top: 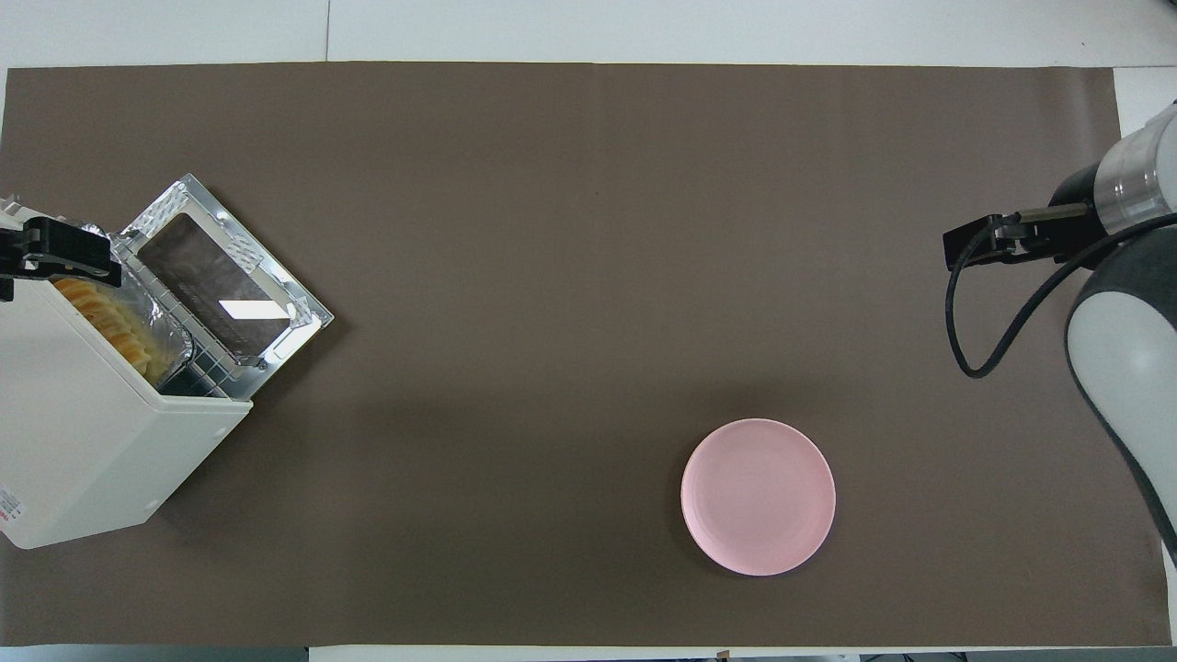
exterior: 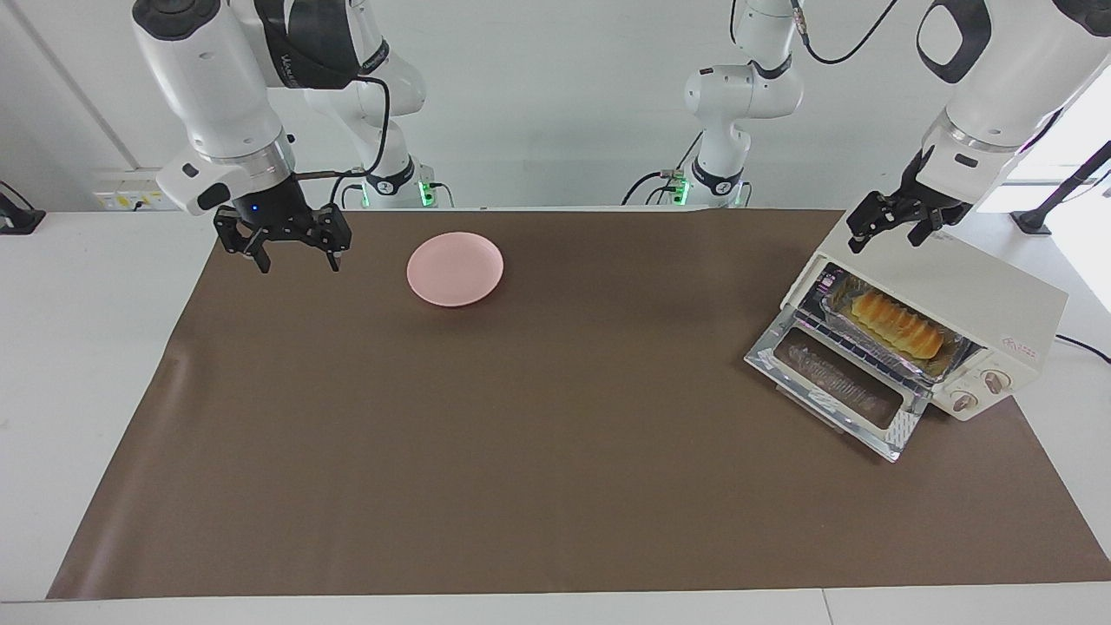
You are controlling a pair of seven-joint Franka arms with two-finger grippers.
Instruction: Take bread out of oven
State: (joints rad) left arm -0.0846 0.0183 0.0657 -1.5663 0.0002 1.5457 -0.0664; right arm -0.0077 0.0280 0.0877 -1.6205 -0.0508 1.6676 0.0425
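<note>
Bread [exterior: 897, 323] sits in its foil tray [exterior: 955, 358] inside the toaster oven [exterior: 981, 299], door [exterior: 840, 384] dropped open; left claw [exterior: 894, 230] spread above the oven, right claw [exterior: 291, 252] spread, waiting over the counter [exterior: 555, 451].

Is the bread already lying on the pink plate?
No. The bread lies in the foil tray inside the open oven, and the pink plate holds nothing.

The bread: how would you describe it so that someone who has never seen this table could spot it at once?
Find the cream oven at the left arm's end of the table, its glass door dropped open. Inside lies a crinkled foil tray, and in it the bread. It is the only golden, ridged thing there; the tray is silver, and the pink plate sits bare.
</note>
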